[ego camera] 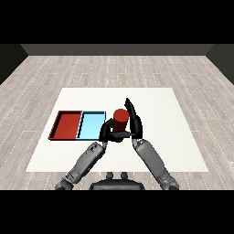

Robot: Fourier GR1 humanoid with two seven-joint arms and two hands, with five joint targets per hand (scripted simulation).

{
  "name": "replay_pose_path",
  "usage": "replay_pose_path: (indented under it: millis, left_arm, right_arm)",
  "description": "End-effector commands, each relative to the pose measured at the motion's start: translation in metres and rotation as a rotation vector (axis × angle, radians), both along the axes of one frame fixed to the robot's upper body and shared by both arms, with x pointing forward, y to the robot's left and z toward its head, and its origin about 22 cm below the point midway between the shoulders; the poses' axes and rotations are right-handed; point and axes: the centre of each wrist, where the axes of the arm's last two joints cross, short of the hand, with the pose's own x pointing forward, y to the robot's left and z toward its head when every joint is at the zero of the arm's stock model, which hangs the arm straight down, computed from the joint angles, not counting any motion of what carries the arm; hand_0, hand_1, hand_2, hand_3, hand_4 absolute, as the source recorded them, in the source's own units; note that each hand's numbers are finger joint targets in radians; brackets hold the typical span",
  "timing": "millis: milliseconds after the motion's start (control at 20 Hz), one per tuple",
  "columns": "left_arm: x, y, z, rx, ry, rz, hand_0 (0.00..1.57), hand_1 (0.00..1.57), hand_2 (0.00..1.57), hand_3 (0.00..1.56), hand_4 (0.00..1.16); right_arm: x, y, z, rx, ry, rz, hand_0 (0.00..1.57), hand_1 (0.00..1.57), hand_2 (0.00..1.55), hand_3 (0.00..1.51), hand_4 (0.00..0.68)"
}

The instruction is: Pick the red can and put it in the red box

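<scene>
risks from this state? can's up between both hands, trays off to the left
1. The red can sits between the left robot hand and the right robot hand; if either shifts unevenly, it could tip or slip.
2. The light blue tray lies between the can and the red tray. A short carry could end in the wrong tray.
3. Moving left at low height, the can may clip a tray wall.

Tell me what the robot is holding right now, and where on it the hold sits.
The red can, standing just right of the blue tray. The left hand curls round its lower part; the right hand stands against its right side, fingers straight.
</scene>
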Motion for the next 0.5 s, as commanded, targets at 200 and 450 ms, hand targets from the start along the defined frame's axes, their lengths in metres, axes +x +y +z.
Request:
replay_pose_path:
  millis: [200, 450]
  left_arm:
    - [-0.002, 0.006, -0.001, 0.023, -0.031, 0.03, 1.57, 1.57, 1.57, 1.47, 1.13]
    - [0.016, 0.037, 0.007, 0.046, -0.031, 0.087, 1.57, 1.57, 1.57, 1.47, 1.15]
  right_arm:
    - [-0.015, -0.049, 0.001, 0.07, -0.08, -0.028, 0.0, 0.0, 0.0, 0.0, 0.0]
    - [-0.035, -0.095, 0.012, 0.095, -0.099, -0.108, 0.0, 0.0, 0.0, 0.0, 0.0]
